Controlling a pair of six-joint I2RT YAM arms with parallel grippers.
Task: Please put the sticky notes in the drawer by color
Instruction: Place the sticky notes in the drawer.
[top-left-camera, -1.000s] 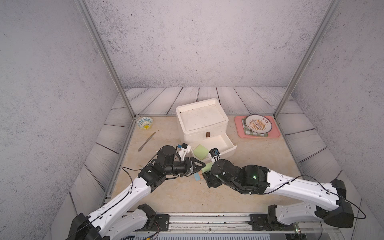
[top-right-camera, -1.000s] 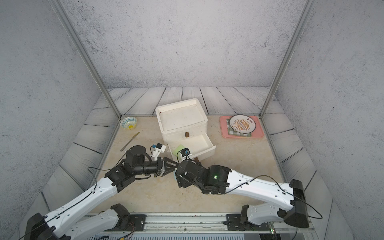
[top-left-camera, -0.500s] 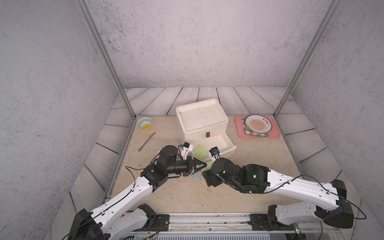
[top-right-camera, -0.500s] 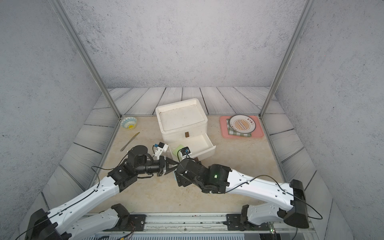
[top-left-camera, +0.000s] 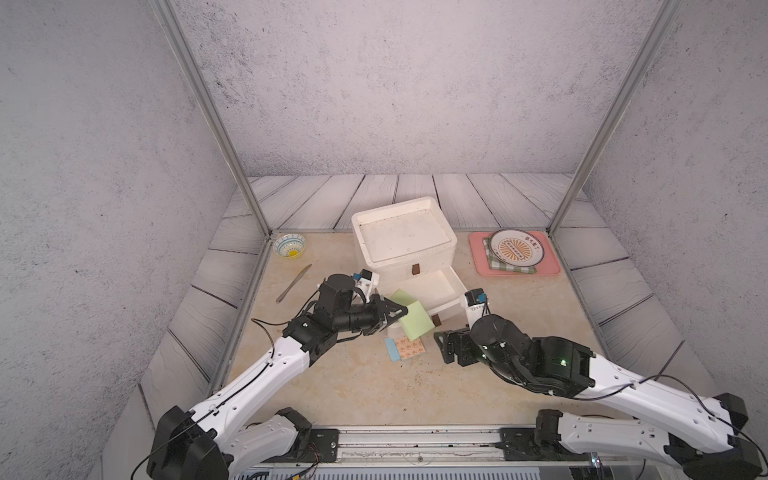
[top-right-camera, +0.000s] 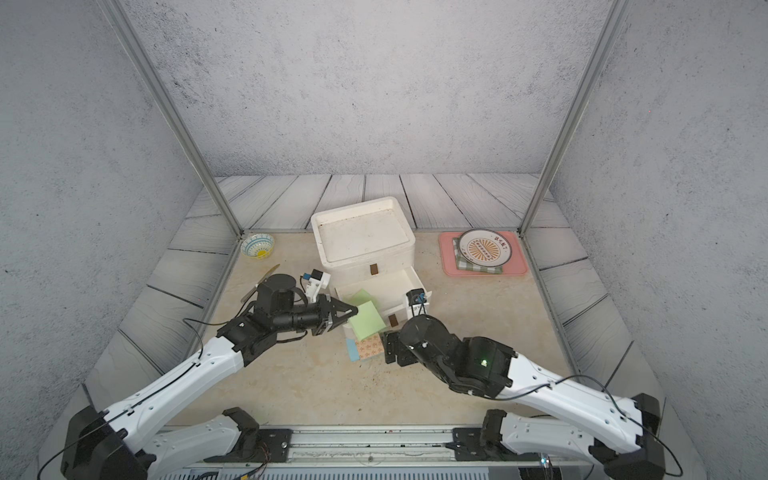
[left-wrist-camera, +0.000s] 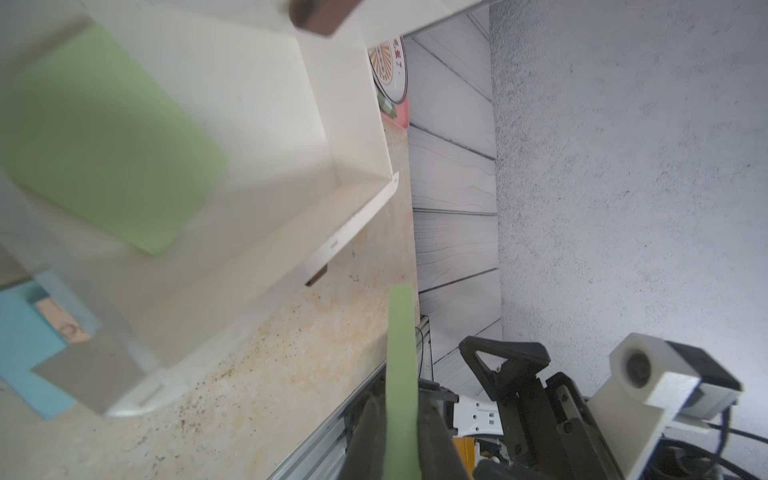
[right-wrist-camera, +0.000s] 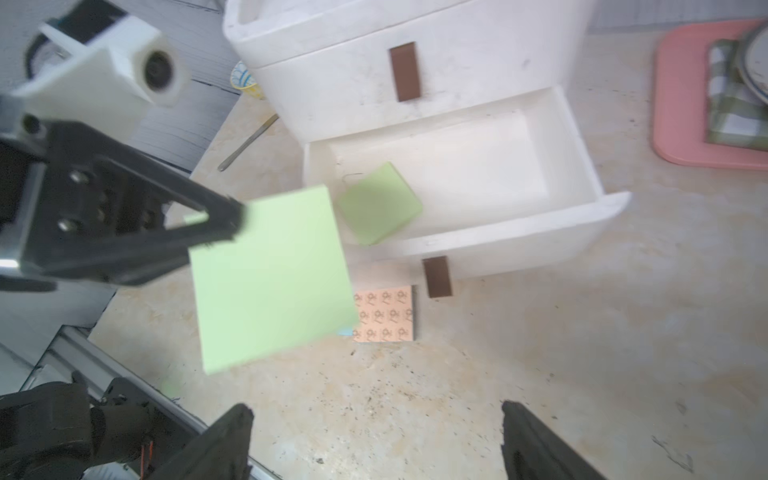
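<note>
The left fingers (top-left-camera: 390, 311), black and wedge-shaped, are pressed together on one edge of a pale green sticky pad (top-left-camera: 417, 323), pinching it clear of the table (top-left-camera: 353, 386). The pad is a thick square block of paper with crisp corners. It hangs tilted just in front of the open drawer (top-left-camera: 452, 308), at the corner nearest the left arm. In the left wrist view it appears edge-on (left-wrist-camera: 401, 353), a narrow green strip between the dark pads.

A second green pad (right-wrist-camera: 379, 203) lies flat inside that drawer, close to the same front corner. The drawer belongs to a boxy white cabinet (top-left-camera: 419, 259) with a matte, slightly smudged surface, a rimmed top and small dark brown tab handles (right-wrist-camera: 403, 71).

On the table just before the drawer front lies an orange-patterned pad (right-wrist-camera: 384, 313), printed with rows of small repeated motifs. A light blue sheet (top-left-camera: 390, 350) shows at its side.

The right fingers (right-wrist-camera: 235, 436) are spread wide and hold nothing, high over the speckled beige, stone-look table near the orange pad.

Well apart, on the right arm's side, a pink tray (top-left-camera: 550, 259) with rounded corners carries a folded green checked cloth (top-left-camera: 511, 269) and a round plate (top-left-camera: 515, 248) with a sunburst pattern. Toward the far corner on the left arm's side sit a small patterned bowl (top-left-camera: 289, 246) and a slim metal knife (top-left-camera: 293, 283).
</note>
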